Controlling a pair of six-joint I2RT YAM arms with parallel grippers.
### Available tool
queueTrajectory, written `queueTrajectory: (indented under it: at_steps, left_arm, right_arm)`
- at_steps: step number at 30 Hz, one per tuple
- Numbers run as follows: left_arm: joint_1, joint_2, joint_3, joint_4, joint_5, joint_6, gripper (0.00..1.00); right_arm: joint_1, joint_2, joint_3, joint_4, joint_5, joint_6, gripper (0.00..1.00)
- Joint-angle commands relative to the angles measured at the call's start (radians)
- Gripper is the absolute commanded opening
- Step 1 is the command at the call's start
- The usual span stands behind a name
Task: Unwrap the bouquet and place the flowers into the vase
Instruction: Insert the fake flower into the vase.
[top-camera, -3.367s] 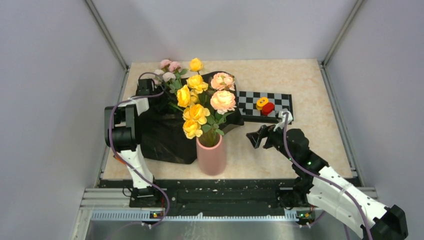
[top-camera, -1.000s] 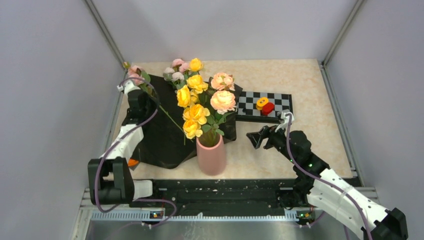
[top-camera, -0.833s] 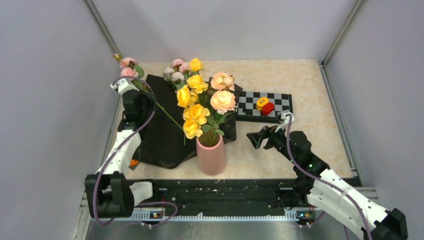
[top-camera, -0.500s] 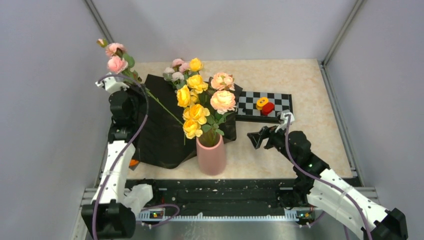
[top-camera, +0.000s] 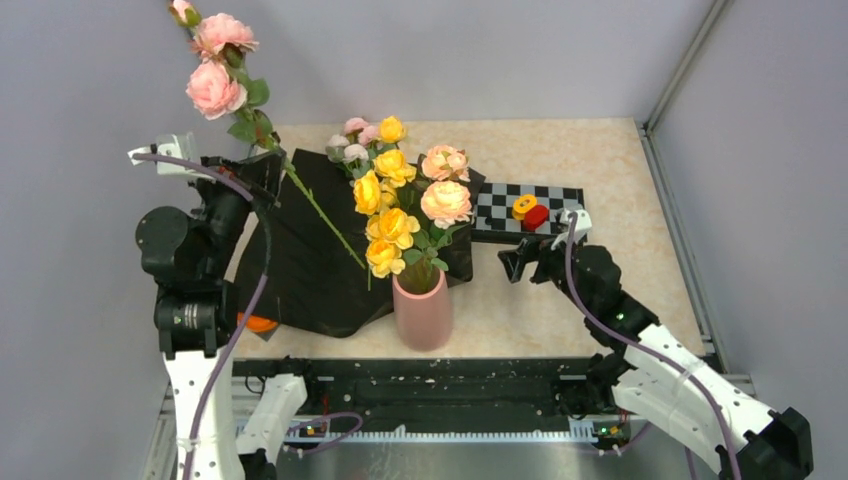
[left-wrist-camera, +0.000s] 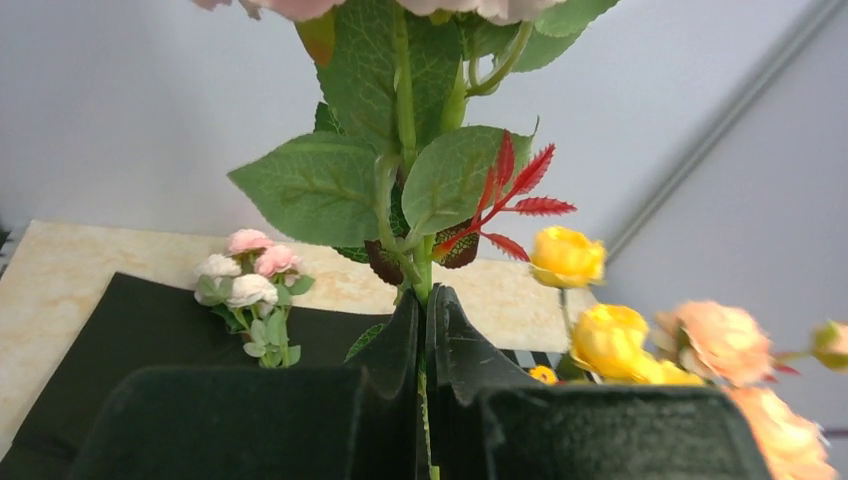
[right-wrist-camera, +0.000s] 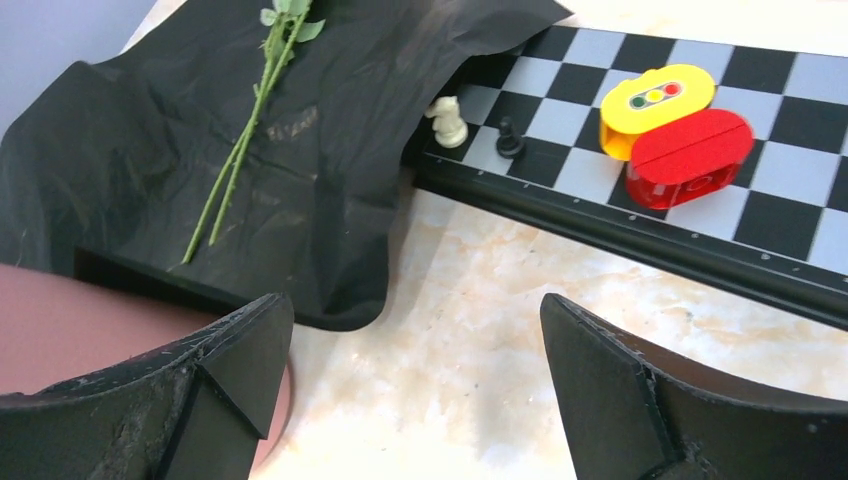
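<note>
The left end effector (left-wrist-camera: 425, 300) is pinched tight on a pink rose stem (top-camera: 318, 212), held high over the left edge of the tabletop (top-camera: 620, 250) with the blooms up by the wall. The stem's lower tip hangs right beside the yellow flowers (top-camera: 392, 228) standing in the vase (top-camera: 423, 312), which sits near the middle of the near edge. I'd worry the tip snags those blooms on the swing across and tips the vase, or the thin stem pivots in the pinch. The mouth looks crowded too. The right end effector (top-camera: 513, 262), spread wide and empty, hovers just right of the vase, where a nudge could topple it.
</note>
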Motion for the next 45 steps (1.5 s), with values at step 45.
queueTrajectory:
  at_steps: [45]
  left_arm:
    - [-0.154, 0.182, 0.287, 0.31, 0.518, -0.257, 0.0]
  right_arm:
    - [-0.247, 0.072, 0.103, -0.048, -0.068, -0.026, 0.97]
